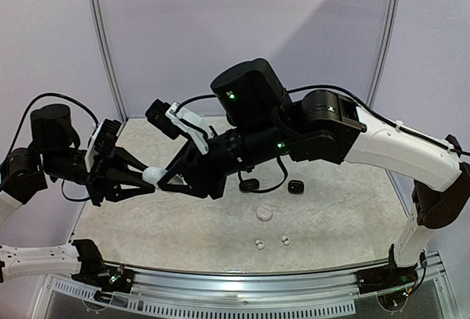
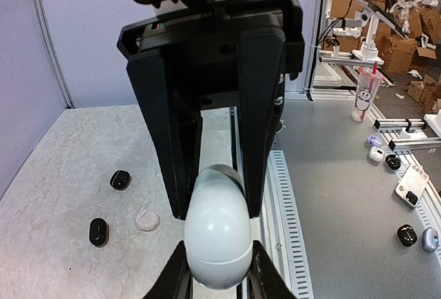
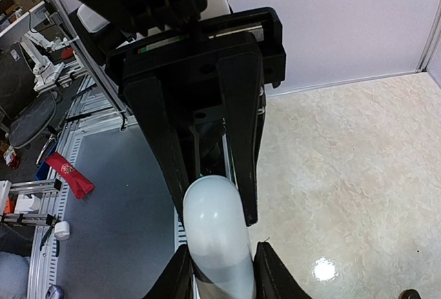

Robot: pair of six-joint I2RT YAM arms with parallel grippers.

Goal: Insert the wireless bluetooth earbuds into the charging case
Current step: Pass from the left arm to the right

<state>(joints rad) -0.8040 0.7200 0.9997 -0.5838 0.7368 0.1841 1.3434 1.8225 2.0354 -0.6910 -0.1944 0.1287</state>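
Top external: the left gripper [image 1: 144, 178] is clamped on one end of the white charging case [image 1: 152, 175] and holds it in the air. The right gripper [image 1: 167, 180] meets it head-on. The case's long axis runs straight from one hand to the other. Two white earbuds [image 1: 258, 244] lie on the table [image 1: 352, 216] below, well apart from both hands, out past the right gripper's wrist. The right arm is therefore the nearer.

Left wrist: its own fingers [image 2: 178, 271] pinch the case's sides, and the opposing fingers flank the far end.

Right wrist: its fingers [image 3: 265, 271] are still closing on the case, one on each side, which I judge to be not yet a grip. No bud shows here.
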